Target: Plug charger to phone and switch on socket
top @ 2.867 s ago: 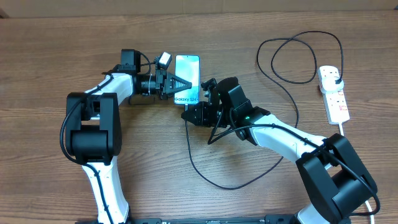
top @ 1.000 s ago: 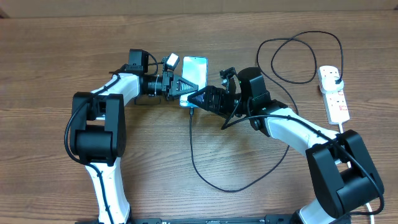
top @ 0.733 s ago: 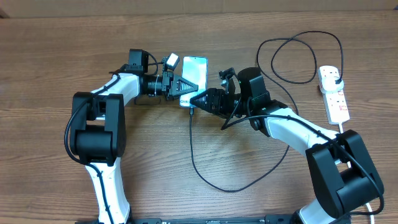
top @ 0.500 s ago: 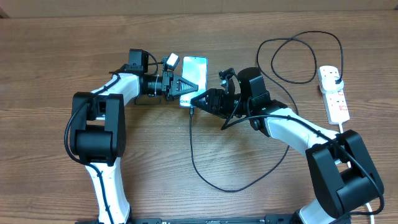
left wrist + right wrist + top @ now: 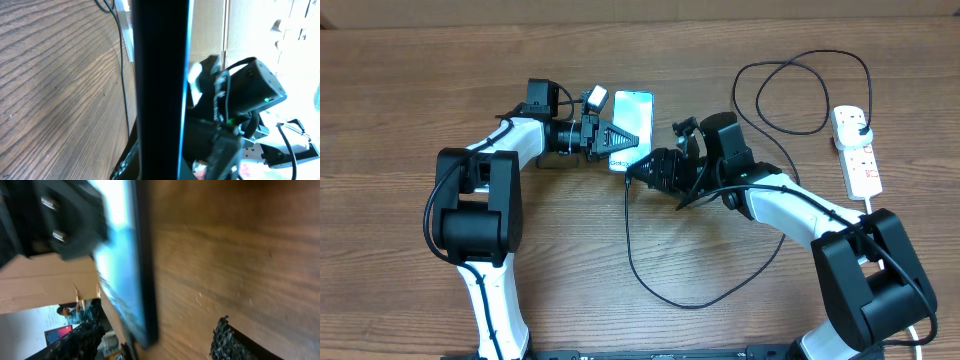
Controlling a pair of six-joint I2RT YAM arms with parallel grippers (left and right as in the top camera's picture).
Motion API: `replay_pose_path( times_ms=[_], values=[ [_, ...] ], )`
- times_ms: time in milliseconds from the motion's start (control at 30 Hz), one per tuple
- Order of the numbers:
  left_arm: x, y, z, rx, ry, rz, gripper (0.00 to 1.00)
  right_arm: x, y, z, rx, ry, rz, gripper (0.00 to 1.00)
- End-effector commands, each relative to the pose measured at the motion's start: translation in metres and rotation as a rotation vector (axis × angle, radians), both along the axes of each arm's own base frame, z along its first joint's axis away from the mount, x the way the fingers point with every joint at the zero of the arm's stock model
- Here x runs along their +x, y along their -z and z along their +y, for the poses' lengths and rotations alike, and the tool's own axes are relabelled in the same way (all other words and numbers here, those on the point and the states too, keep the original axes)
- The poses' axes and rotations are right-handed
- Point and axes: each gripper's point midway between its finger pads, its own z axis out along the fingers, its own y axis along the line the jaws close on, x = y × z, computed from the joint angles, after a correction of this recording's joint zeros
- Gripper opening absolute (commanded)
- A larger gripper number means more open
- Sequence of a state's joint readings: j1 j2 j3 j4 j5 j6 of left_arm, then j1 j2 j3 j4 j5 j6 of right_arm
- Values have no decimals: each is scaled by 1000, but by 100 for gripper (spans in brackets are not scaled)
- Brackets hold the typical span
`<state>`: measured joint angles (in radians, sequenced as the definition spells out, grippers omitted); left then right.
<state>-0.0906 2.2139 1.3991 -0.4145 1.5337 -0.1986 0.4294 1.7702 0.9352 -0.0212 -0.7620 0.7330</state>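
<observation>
Phone point(image 5: 638, 105), right pincer point(image 5: 638, 172) farther back

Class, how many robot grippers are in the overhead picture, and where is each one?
2. The left gripper clamps the left edge of the phone; the right gripper sits at the phone's lower end. None seem hidden.

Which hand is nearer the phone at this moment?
Left. The left hand is clamped on the phone; the right hand is open, just beside the phone's lower end.
</observation>
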Motion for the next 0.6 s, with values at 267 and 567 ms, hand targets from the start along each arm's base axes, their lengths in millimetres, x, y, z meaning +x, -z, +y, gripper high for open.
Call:
replay_pose_path(
  times_ms=[267, 567],
  values=[
    [-4, -25, -3, -50, 25, -85, 4, -25, 2, 32, -49, -70, -30, 58],
    [-4, -25, -3, -50, 25, -85, 4, -15, 15, 33, -171, 15, -104, 43]
  ],
)
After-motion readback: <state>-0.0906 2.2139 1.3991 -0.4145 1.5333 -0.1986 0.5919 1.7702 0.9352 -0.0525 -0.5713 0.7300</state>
